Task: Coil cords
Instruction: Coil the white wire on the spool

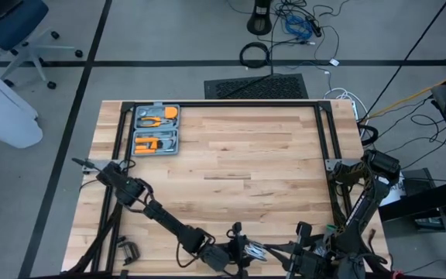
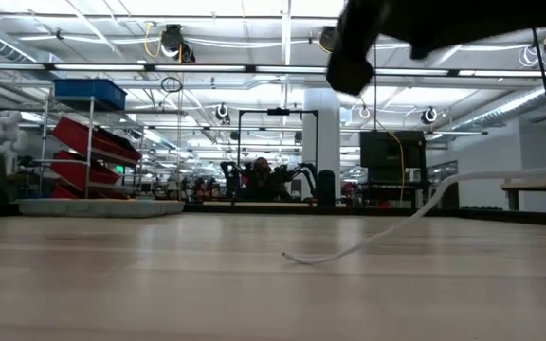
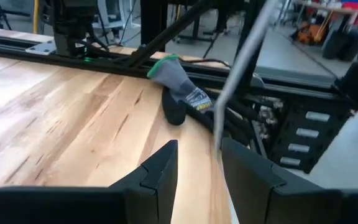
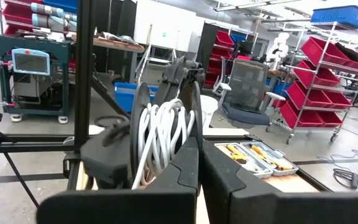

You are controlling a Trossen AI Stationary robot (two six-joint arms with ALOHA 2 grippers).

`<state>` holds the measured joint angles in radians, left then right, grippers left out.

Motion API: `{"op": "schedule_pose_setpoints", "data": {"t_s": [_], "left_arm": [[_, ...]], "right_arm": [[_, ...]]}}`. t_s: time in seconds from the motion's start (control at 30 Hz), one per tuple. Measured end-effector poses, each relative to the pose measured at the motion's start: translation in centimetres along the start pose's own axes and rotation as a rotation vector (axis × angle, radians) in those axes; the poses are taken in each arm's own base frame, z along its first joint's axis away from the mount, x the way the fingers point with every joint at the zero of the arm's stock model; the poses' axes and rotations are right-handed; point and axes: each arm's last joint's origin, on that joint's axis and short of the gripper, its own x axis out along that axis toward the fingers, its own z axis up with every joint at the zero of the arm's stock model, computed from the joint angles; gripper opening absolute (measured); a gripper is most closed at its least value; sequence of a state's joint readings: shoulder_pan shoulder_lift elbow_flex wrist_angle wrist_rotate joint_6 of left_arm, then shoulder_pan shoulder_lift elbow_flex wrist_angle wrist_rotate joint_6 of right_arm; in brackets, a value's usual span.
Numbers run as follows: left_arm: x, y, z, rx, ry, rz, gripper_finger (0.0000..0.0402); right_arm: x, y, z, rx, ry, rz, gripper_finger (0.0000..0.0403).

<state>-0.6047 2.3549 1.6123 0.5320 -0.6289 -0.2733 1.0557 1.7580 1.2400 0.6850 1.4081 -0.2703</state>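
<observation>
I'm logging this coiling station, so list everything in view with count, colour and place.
white cord: one, white, loose end trailing across the table; its turns wound on the reel
reel: one, dark disc, at the near table edge in front of the right hand
tool case: one, grey with orange tools, far left of the table
glove: one, grey with green cuff, at the table edge
table: one, light wood
left hand: one, dark, open around the cord, near edge
right hand: one, dark, shut, near edge
</observation>
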Motion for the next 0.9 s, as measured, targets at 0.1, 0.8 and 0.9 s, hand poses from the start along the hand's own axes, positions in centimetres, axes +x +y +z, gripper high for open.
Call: {"op": "schedule_pose_setpoints", "data": {"t_s": [0.1, 0.8, 0.9], "left_arm": [[0.7, 0.5, -0.8, -0.017, -0.013, -0.022, 0.0131], [0.9, 0.2, -1.2, 0.046, -0.058, -0.106, 0.0099], [0.9, 0.1, -1.3, 0.049, -0.050, -0.121, 0.0069]], "right_arm": [[0.0, 0.0, 0.0, -0.001, 0.000, 0.000, 0.0000], [-0.1, 0.0, 0.0, -0.004, 0.000, 0.002, 0.0000], [-0.1, 0.0, 0.0, 0.000, 0.000, 0.003, 0.0000]]}}
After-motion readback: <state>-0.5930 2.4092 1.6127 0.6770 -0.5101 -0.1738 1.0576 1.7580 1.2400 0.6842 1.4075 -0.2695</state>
